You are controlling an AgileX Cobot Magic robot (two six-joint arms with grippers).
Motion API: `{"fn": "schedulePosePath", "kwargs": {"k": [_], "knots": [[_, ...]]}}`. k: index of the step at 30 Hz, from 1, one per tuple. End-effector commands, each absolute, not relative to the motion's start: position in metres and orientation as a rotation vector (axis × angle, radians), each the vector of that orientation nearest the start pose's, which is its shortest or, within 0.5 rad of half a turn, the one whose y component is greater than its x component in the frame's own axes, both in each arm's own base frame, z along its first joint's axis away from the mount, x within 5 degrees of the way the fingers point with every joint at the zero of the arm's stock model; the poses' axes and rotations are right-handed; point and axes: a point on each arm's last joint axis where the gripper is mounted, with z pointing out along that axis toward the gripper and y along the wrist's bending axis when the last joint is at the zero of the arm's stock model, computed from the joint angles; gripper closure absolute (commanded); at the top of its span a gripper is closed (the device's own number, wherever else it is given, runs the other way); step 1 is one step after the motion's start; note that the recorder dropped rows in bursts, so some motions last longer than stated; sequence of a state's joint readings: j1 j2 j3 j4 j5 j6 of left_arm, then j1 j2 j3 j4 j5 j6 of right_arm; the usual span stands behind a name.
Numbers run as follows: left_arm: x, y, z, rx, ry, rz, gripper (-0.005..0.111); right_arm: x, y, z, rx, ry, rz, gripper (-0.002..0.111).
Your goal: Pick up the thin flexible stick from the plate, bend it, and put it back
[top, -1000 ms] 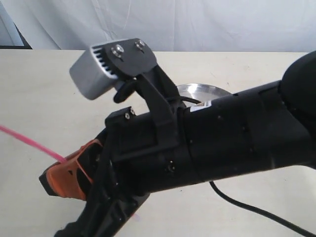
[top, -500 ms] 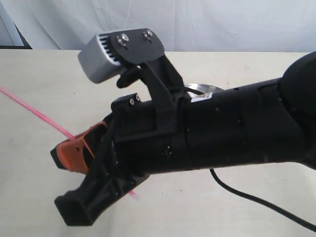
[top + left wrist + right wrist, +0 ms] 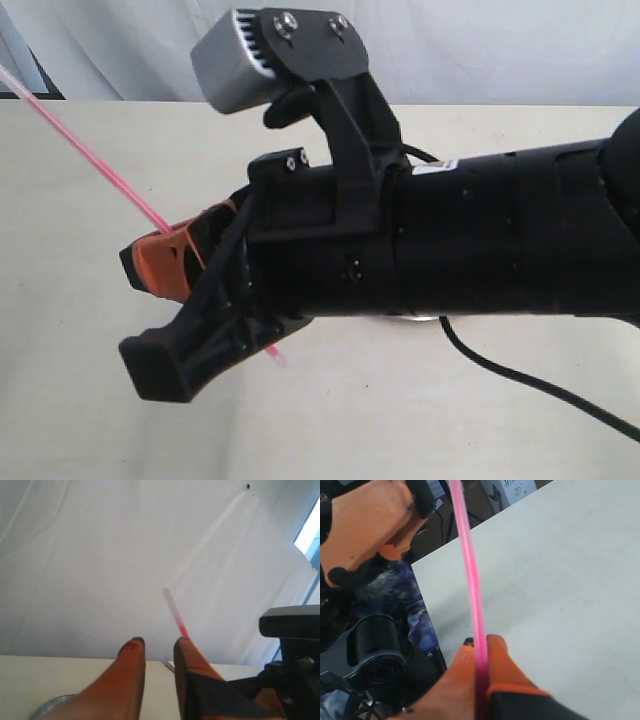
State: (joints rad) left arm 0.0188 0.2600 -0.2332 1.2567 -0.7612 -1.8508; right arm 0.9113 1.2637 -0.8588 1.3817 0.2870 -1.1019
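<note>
The thin pink stick point(image 3: 95, 160) slants up from my right gripper point(image 3: 160, 262) toward the upper left, and a short end point(image 3: 275, 355) pokes out below the arm. The right wrist view shows that gripper point(image 3: 481, 645) shut on the stick point(image 3: 470, 570). In the left wrist view my left gripper point(image 3: 159, 641) is open. There, the stick's whitish end point(image 3: 172, 611) rises from behind one finger, not between the two. The right wrist view has the left gripper point(image 3: 415, 502) beside the stick's far part. Only slivers of the silver plate point(image 3: 412, 318) point(image 3: 47, 709) show.
The right arm's black body point(image 3: 480, 240) and its grey wrist camera point(image 3: 235, 65) fill the middle of the exterior view. A black cable point(image 3: 530, 405) lies on the beige table. White cloth hangs behind. Past the table edge point(image 3: 427, 610) are dark gear and a box.
My right arm has shifted right with the stick. The stick now slants more steeply, its far end higher. The arm now covers most of the plate.
</note>
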Motion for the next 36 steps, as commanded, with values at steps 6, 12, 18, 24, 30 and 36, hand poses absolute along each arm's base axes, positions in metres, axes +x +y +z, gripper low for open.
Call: {"fn": "schedulePosePath", "kwargs": {"k": [6,12,18,24,30,36], "knots": [[0.05,-0.064,0.294,0.197,1.384,-1.124,0.062,0.154,0.242,0.301,-0.827,1.968,1.061,0.109],[0.049,-0.064,0.293,0.199,1.398,-1.132,0.059,0.154,0.248,0.292,-0.885,1.989,1.079,0.109],[0.05,-0.064,0.292,0.205,1.415,-1.104,0.059,0.15,0.252,0.3,-0.904,1.896,1.176,0.109],[0.053,-0.062,0.291,0.201,1.415,-1.041,0.091,0.132,0.256,0.306,-1.087,1.781,1.348,0.109],[0.053,-0.063,0.286,0.285,1.452,-0.952,0.107,0.128,0.249,0.319,-1.073,1.72,1.348,0.109],[0.054,-0.06,0.29,0.22,1.417,-0.986,0.107,0.13,0.244,0.323,-1.056,1.714,1.269,0.109]]}}
